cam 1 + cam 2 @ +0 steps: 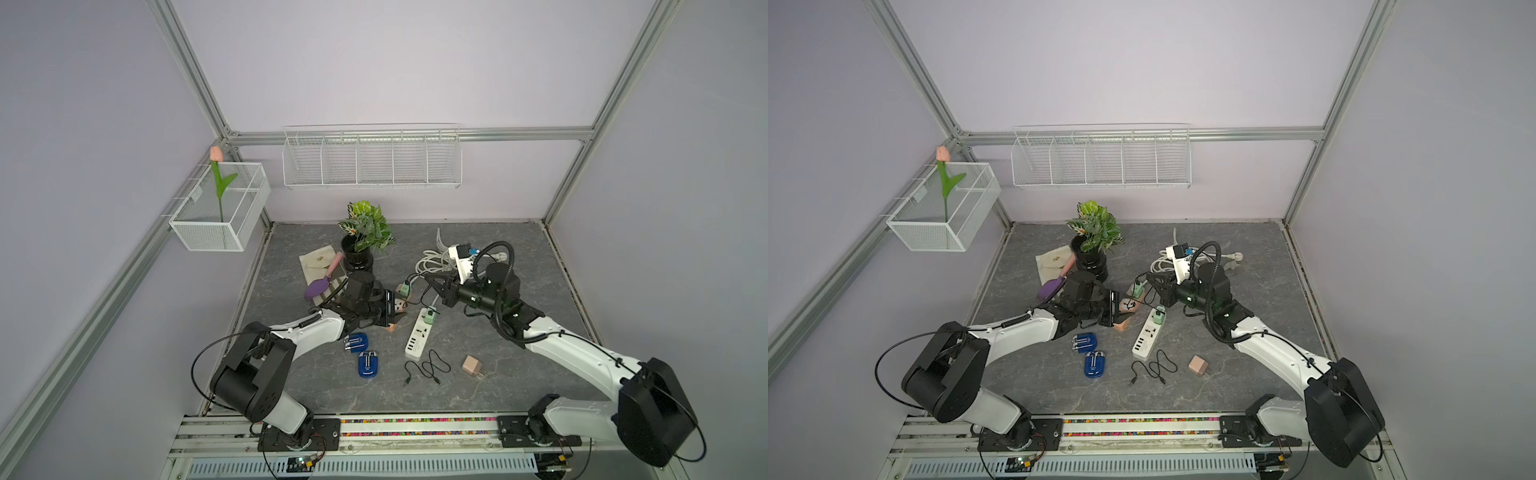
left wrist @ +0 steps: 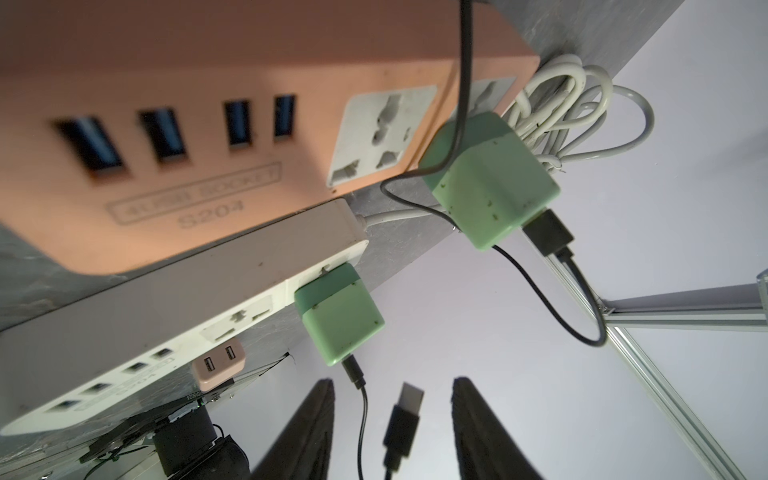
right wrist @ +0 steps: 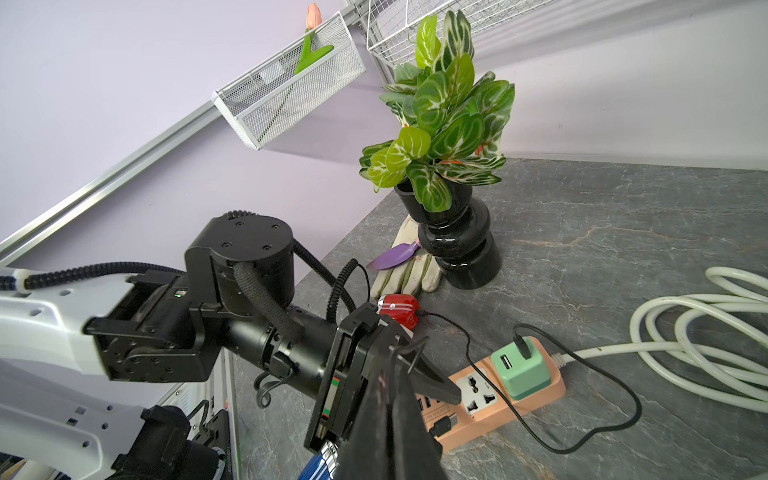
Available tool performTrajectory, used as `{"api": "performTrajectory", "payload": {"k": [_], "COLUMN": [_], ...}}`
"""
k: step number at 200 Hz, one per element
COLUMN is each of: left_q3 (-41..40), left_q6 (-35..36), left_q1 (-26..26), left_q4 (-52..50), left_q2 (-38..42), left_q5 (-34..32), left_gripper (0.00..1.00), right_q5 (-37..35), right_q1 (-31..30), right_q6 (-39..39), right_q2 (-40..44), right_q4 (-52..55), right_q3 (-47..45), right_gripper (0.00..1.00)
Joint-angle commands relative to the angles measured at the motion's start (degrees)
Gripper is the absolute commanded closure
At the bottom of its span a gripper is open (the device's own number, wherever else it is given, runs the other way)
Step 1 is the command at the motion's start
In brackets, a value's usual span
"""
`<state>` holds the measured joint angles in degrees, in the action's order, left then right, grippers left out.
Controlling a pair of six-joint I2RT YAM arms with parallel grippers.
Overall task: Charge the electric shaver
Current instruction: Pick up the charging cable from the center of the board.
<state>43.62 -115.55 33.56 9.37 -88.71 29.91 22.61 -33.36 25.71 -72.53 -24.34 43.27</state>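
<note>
Left gripper (image 2: 392, 381): jaws released, plug (image 2: 405, 417) loose between, likely for regrasp; strip (image 2: 249, 62) ahead. Right gripper (image 1: 432, 284): jaws clenched, load unclear.

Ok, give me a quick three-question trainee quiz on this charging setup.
1. True or false: a green charger is plugged into the pink power strip.
2. What lies between the fingers of the left end effector? A cable plug, B shaver, C trowel.
3. Fill in: the right end effector is ____.
Key: 1 true; 2 A; 3 shut.
</note>
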Motion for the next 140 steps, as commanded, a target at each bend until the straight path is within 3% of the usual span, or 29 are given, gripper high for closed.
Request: {"api": "performTrajectory", "payload": {"k": [1,14,57,77,94,111,140], "left_q3": [2.7,2.8,1.4,0.7,-0.2,-0.2,4.1], "left_q6": [-14.0,-14.3,-15.6,-15.7,-15.7,-13.9,-6.7], "left_q1": [0.8,1.3,1.6,1.6,1.5,1.0,-1.0], "left_q4": [3.2,4.1,6.0,6.0,5.1,1.7,-10.6], "left_q2": [-1.6,-2.0,-1.3,-0.7,1.1,4.0,9.8], "left_q5": [2.7,2.7,1.8,0.9,-0.9,-3.8,-9.6], "left_gripper": [0.50,0.51,0.72,0.92,1.00,1.00,1.00], "right_q5": [1.5,1.6,1.5,1.1,0.9,0.8,-0.2], "right_q1": [0.6,0.7,1.4,1.9,2.3,2.7,2.6], "right_q6": [1.4,1.9,2.8,3.4,3.7,4.4,8.2], "right_q2": [1.3,1.3,1.6,2.1,2.8,4.1,7.4], "right_q4": [-2.8,-3.4,-4.3,-4.6,-4.0,-1.9,4.1], "right_q3": [-1.4,-2.0,-2.7,-3.2,-3.5,-3.4,-3.3], "right_gripper": [0.93,0.93,0.93,0.94,0.92,0.82,0.53]}}
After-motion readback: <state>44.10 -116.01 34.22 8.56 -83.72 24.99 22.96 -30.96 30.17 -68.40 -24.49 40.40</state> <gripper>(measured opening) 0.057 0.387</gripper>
